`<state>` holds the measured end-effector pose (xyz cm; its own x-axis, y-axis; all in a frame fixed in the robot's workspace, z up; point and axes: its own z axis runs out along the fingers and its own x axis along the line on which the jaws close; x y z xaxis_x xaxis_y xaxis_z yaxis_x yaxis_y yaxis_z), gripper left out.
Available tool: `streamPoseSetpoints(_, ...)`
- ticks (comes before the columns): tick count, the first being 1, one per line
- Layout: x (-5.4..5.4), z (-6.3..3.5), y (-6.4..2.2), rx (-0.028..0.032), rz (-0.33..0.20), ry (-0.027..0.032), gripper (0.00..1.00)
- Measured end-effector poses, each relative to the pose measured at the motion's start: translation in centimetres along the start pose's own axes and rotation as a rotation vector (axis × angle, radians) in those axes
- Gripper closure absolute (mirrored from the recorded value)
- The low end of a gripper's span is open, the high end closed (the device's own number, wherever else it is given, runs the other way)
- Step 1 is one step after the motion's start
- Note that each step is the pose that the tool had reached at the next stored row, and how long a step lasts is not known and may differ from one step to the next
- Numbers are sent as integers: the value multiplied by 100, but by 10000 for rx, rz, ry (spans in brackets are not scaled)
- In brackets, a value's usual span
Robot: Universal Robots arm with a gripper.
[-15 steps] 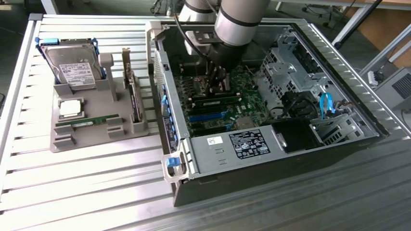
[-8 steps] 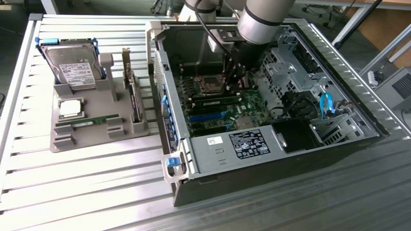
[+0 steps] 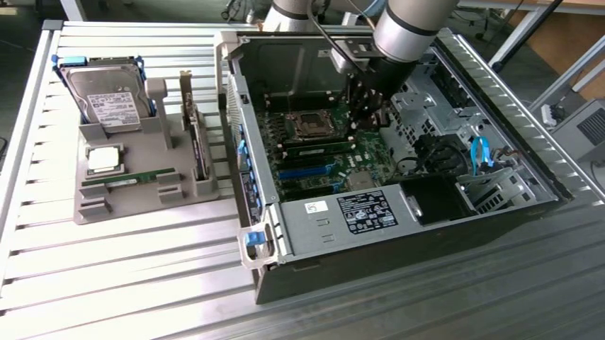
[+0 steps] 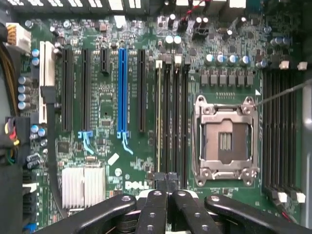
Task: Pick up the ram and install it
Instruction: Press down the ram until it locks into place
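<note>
One ram (image 4: 158,117), a thin green stick seen edge-on, stands in the memory slot nearest the expansion slots on the motherboard (image 4: 107,97); in the exterior view that ram (image 3: 317,148) lies just below the open processor socket (image 3: 308,125). My gripper (image 4: 167,190) hovers over the end of the memory slots with its black fingers (image 4: 155,204) pressed together and nothing visible between them. In the exterior view the gripper (image 3: 369,113) reaches down inside the open computer case (image 3: 529,134). A second ram (image 3: 127,181) stands on its long edge in the grey fixture tray (image 3: 142,205).
The tray at the exterior view's left also holds a hard drive (image 3: 109,95), a square silver processor (image 3: 104,159) and an upright expansion card (image 3: 194,142). Inside the case are the power supply (image 3: 350,216), blue cables (image 3: 479,152) and drive bays. A slatted metal table (image 3: 113,283) carries everything.
</note>
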<state>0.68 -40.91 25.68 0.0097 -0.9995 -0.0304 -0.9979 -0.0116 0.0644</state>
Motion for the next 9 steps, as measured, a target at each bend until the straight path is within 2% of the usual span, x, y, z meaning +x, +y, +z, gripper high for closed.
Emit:
streamPoseSetpoints(5, -7, -115, -169, -10, 0, -1, 91)
streamPoseSetpoints(9, -9, -159, -214, -17, 0, 0, 91)
